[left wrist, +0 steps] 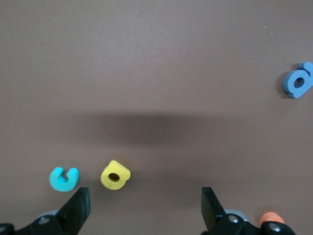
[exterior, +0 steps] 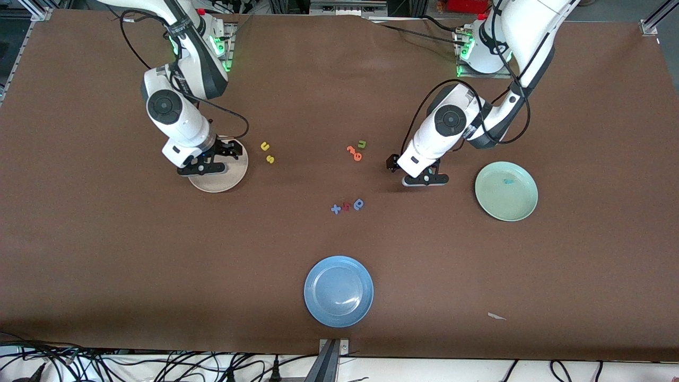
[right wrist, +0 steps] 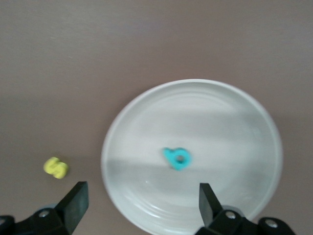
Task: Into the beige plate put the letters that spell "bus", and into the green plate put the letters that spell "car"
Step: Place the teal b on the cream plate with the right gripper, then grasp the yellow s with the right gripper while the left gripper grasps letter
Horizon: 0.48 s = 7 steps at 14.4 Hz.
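Observation:
My right gripper (exterior: 203,168) hangs open and empty over the beige plate (exterior: 229,178). In the right wrist view a teal "b" (right wrist: 177,158) lies in this plate (right wrist: 234,122), with a yellow "s" (right wrist: 55,167) on the table beside it. The yellow "u" (exterior: 264,146) and "s" (exterior: 270,158) lie close to the plate, toward the left arm's end. My left gripper (exterior: 424,179) is open over bare table beside the green plate (exterior: 504,204), which holds a small teal letter (exterior: 509,181). A teal "c" (left wrist: 63,178) and a yellow "a" (left wrist: 115,175) lie just off one fingertip (left wrist: 78,208).
Orange pieces (exterior: 353,153) and a green "u" (exterior: 362,144) lie mid-table. Nearer the front camera are a blue rounded letter (exterior: 358,204), a red piece (exterior: 346,207) and a blue plus (exterior: 335,209). A blue plate (exterior: 338,291) sits near the front edge.

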Available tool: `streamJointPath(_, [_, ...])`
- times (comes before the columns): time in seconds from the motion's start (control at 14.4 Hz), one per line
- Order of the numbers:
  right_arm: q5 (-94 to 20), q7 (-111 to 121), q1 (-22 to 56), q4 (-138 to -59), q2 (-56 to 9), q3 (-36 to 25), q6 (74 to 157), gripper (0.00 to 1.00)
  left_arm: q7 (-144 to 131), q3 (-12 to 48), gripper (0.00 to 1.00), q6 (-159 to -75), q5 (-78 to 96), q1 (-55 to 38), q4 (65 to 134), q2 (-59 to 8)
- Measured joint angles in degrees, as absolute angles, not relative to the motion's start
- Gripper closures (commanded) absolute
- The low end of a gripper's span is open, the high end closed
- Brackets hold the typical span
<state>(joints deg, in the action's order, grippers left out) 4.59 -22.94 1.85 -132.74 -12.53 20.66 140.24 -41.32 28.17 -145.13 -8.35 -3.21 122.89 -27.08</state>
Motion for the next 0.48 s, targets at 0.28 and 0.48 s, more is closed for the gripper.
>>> streamJointPath(0.28, [4.6,-36.4,8.0,-132.7,-18.3,24.8,148.3,0.00,-42.7,27.8,0.03,-145.1,-10.7,-3.1,122.4,-29.3])
streamJointPath(0.48, [4.6,-38.2,9.7,-132.7,-19.8,24.7,150.2,0.00,-43.6,27.7,0.08,-145.1,-11.5,-3.1,122.4,-30.1])
